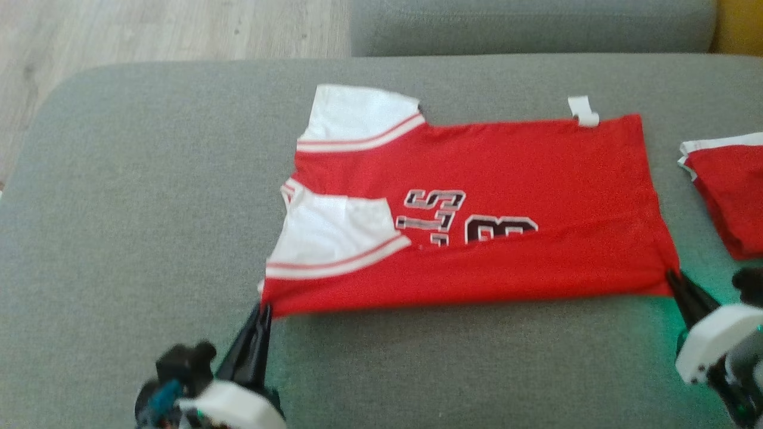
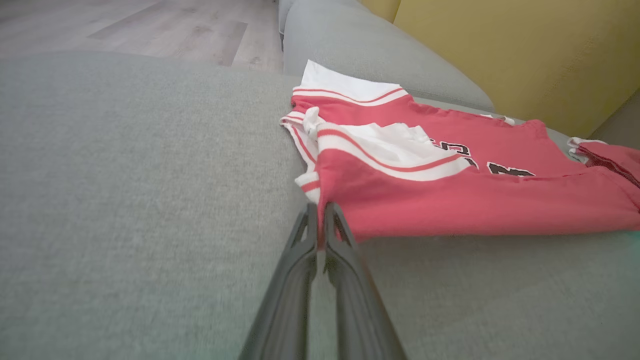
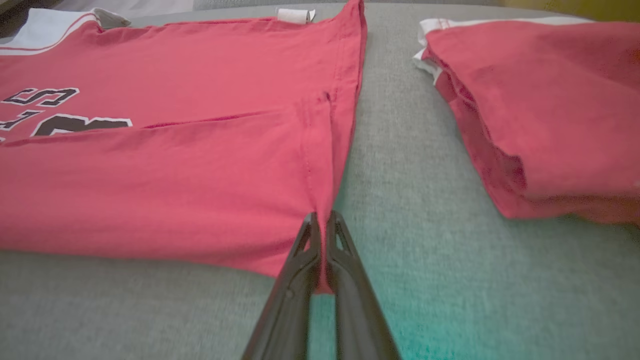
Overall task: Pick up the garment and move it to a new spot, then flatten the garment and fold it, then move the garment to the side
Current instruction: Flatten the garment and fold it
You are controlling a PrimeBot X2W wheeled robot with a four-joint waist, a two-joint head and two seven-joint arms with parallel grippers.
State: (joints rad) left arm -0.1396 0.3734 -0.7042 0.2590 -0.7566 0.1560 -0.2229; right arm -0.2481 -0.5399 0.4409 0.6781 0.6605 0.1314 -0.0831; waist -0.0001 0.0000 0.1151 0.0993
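Red oblong jersey on grey woven cushion, corners clamped by left pincer and right pincer

The sofa seat lies bare left of the shirt and along its near edge; a folded pile crowds the right, just beside it.

Our left gripper sits at the lower left of the head view, fingers pressed together and clamped on a near corner of the red jersey. Our right gripper, at the lower right, likewise pinches the other near corner.
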